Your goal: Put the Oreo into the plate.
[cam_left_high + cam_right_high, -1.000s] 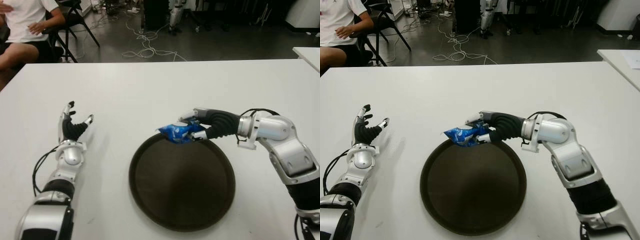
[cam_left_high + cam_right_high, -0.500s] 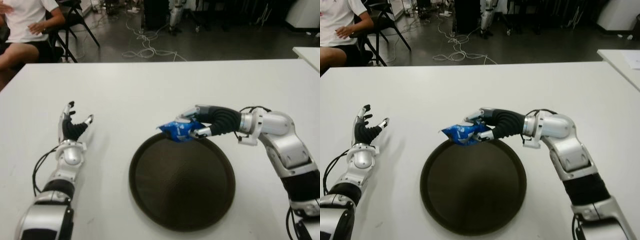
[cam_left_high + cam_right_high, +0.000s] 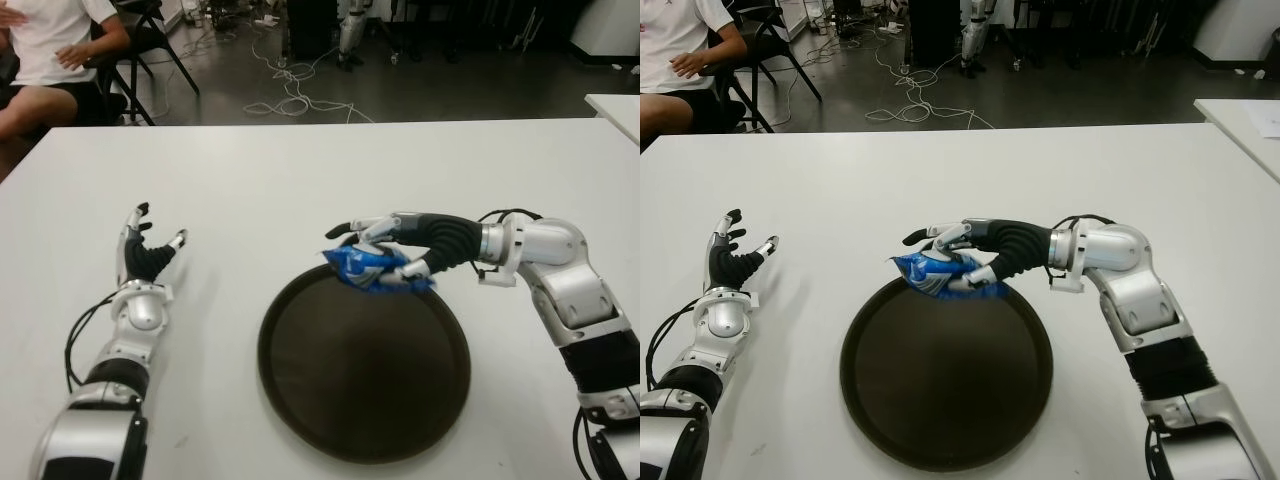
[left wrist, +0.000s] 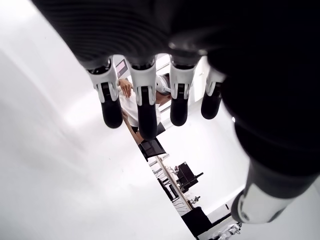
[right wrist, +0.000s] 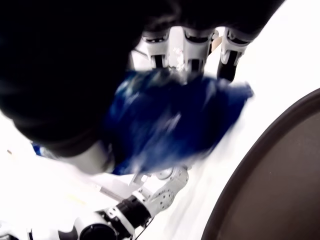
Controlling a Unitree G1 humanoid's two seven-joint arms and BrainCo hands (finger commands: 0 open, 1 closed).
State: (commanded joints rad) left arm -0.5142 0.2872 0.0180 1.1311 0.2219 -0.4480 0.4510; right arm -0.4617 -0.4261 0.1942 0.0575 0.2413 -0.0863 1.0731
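The Oreo is a blue crinkled pack (image 3: 372, 268) tilted down over the far rim of the dark round plate (image 3: 365, 400). My right hand (image 3: 385, 255) reaches in from the right and hovers over that rim. Its fingers (image 3: 362, 230) are stretched out above the pack, with the thumb below at the pack's right end. In the right wrist view the pack (image 5: 175, 120) shows smeared between the straightened fingers (image 5: 187, 47) and the thumb, loose from their grip. My left hand (image 3: 148, 250) shows at the table's left side, fingers spread, holding nothing.
A white table (image 3: 300, 180) carries everything. A person (image 3: 45, 50) sits beyond its far left corner beside a chair (image 3: 150, 40). Cables (image 3: 290, 95) lie on the floor behind. A second white table edge (image 3: 615, 105) shows at far right.
My right hand's fingers have uncurled from the Oreo pack. The pack has tipped down and shifted slightly right over the plate's far rim. The left hand has not moved.
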